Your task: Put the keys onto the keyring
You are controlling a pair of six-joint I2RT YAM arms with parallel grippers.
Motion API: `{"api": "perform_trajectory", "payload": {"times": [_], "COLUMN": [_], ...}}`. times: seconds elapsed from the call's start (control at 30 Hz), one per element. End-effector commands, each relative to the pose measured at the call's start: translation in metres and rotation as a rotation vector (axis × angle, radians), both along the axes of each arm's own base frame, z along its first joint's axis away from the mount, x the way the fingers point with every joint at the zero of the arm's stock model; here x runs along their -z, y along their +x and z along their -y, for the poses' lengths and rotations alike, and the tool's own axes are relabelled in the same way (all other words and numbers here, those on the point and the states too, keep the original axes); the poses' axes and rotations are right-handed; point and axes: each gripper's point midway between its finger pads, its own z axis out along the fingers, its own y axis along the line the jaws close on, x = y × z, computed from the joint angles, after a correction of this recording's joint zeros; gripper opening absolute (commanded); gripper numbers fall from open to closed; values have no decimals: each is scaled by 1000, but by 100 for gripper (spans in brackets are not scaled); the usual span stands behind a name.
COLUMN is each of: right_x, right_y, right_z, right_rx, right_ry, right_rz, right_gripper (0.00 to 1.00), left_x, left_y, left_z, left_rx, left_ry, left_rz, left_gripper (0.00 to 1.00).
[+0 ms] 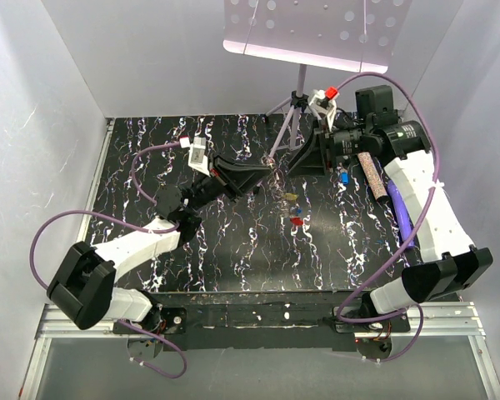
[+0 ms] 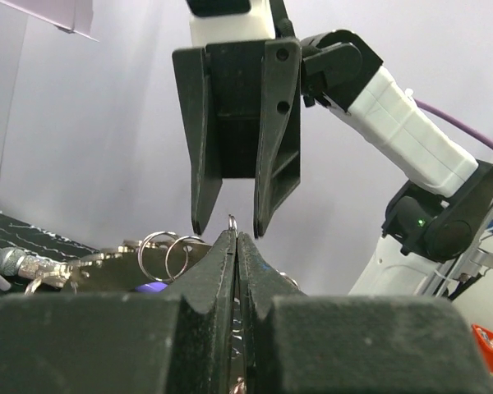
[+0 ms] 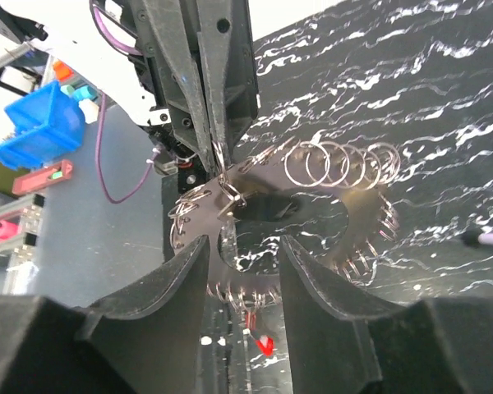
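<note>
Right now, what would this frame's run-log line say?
left gripper: shut on keyring | right gripper: open, fingertips either side of keyring | keys: coloured ones hanging from keyring

black marbled table point(image 1: 233, 250), red key point(image 1: 297, 221), yellow key point(image 1: 293, 200), blue key point(image 1: 344, 177), tripod point(image 1: 297, 100)

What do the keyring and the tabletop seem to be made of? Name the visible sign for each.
The keyring: probably polished metal, steel-like; it is silvery grey, with bright glints on its thin wire loops. The tabletop: black with white marble-like veins; whether it is stone, laminate or a printed sheet cannot be told from its look.
</note>
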Motion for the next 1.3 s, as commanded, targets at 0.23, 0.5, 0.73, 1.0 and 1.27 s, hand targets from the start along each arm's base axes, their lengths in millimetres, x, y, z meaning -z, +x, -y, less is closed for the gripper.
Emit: {"api": "perform_trajectory", "payload": {"times": [0.23, 0.5, 0.73, 1.0, 1.27], "right_x": [-31, -24, -24, -34, -39], "right_y": [-10, -18, -23, -17, -25], "right_z": [-12, -19, -20, -17, -15], "right_rx": [-153, -173, -177, -142, -172], "right_ry": [110, 107, 112, 91, 118], "right_rz": [127, 80, 62, 102, 98], "right_gripper": [49, 46, 40, 45, 45], "left_x": [-29, -31, -25, -23, -21], "left_y": [-31, -31, -22, -22, -21], "left_z": [-5, -4, -5, -4, -4], "left_rx": [124, 142, 103, 107, 101], "left_ry": [-8, -18, -22, -15, -13], "left_rz": [90, 82, 50, 49, 42], "left_gripper": [0, 0, 0, 0, 0]}}
